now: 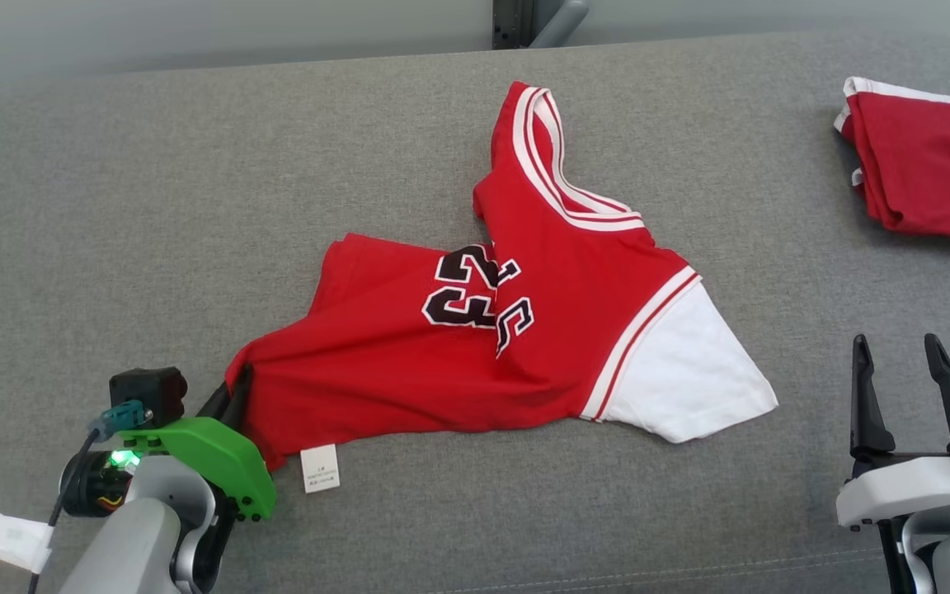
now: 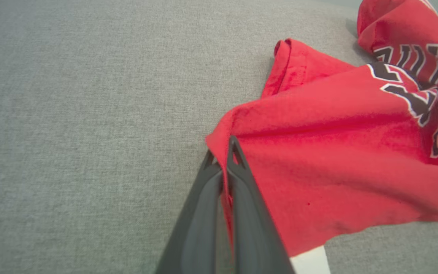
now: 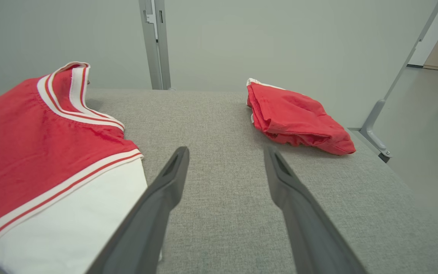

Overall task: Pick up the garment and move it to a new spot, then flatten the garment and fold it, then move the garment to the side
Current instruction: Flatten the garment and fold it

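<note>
Left gripper point(image 2: 222, 152): jaws closed on the lower-left corner of the garment point(image 1: 475, 346), which lies mid-frame, long axis running toward the upper right. Right gripper point(image 1: 895, 351): jaws wide, lower right, near the white sleeve point(image 1: 689, 379).

Bright even light, soft faint shadows, sharp focus, wide-angle wrist distortion

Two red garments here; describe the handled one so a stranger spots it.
On the grey surface, the jersey lies crumpled in the middle, one corner in the left gripper. Unlike the folded garment at the right edge, it shows black numbers and a white sleeve.
</note>
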You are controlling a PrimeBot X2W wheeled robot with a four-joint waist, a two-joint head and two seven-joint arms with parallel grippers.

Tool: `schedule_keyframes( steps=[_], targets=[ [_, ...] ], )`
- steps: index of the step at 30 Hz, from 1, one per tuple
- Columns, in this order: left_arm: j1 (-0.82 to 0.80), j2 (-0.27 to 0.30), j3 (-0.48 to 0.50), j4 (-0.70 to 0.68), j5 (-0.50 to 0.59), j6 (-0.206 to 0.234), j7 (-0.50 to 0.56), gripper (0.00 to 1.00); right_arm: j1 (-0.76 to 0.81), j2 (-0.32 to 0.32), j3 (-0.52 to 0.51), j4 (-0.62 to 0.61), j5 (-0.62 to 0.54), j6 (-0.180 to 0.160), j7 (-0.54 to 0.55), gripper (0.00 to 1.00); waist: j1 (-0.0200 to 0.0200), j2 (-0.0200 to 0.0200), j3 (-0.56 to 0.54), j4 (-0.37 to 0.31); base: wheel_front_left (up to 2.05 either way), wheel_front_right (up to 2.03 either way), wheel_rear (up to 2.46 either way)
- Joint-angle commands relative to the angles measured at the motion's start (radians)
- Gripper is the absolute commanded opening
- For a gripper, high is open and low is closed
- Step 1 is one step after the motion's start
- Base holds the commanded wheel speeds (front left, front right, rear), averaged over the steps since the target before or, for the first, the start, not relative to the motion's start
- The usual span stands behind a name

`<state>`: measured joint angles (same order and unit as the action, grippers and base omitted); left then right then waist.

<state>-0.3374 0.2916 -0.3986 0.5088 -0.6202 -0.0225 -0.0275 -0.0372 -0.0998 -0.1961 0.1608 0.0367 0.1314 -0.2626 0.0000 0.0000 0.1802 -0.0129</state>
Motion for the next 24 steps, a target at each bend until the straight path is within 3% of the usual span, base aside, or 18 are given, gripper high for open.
schedule_keyframes(
  steps=[1,2,4,7,9,11,13,19,24],
  targets=[
    [-0.027,0.012,-0.001,0.028,0.000,-0.009,0.000,0.10,-0.013,-0.003,0.001,0.004,0.006,-0.002,-0.003,1.00,0.0000,0.0000,0.018,-0.021,0.00,0.00,0.00],
    [-0.032,0.017,-0.004,0.045,0.008,-0.012,-0.008,0.30,-0.013,-0.004,0.001,0.005,0.007,-0.002,-0.003,1.00,0.0000,0.0000,0.021,-0.025,0.00,0.00,0.00],
    [-0.041,0.025,-0.007,0.078,0.023,-0.014,-0.036,0.97,-0.010,-0.007,-0.001,0.008,0.007,-0.002,-0.003,1.00,0.0000,0.0000,0.026,-0.033,0.00,0.00,0.00],
    [-0.050,0.029,-0.008,0.108,0.038,-0.021,-0.083,1.00,-0.005,-0.008,-0.006,0.009,0.009,-0.002,-0.003,1.00,0.0000,0.0000,0.030,-0.038,0.00,0.00,0.00],
    [-0.053,0.025,-0.006,0.141,0.040,-0.027,-0.125,0.91,0.001,-0.007,-0.008,0.010,0.010,-0.002,-0.003,1.00,0.0000,0.0000,0.030,-0.041,0.00,0.00,0.00],
    [-0.060,0.019,-0.005,0.171,0.041,-0.029,-0.161,1.00,0.004,-0.005,-0.010,0.011,0.009,-0.002,-0.003,1.00,0.0000,0.0000,0.028,-0.041,0.00,0.00,0.00],
    [-0.058,0.012,-0.002,0.199,0.042,-0.027,-0.184,1.00,0.009,-0.002,-0.011,0.014,0.007,-0.002,-0.003,1.00,0.0000,0.0000,0.020,-0.039,0.00,0.00,0.00],
    [0.004,0.014,0.044,0.195,0.042,0.010,-0.231,1.00,0.022,0.002,-0.019,0.014,0.002,-0.002,-0.003,1.00,0.0000,0.0000,-0.025,-0.025,0.00,0.00,0.00],
    [0.109,0.017,0.100,0.086,0.050,0.061,-0.237,1.00,0.049,0.006,-0.030,0.015,-0.005,-0.002,-0.003,1.00,0.0000,0.0000,-0.076,0.001,0.00,0.00,0.00]
  ],
)
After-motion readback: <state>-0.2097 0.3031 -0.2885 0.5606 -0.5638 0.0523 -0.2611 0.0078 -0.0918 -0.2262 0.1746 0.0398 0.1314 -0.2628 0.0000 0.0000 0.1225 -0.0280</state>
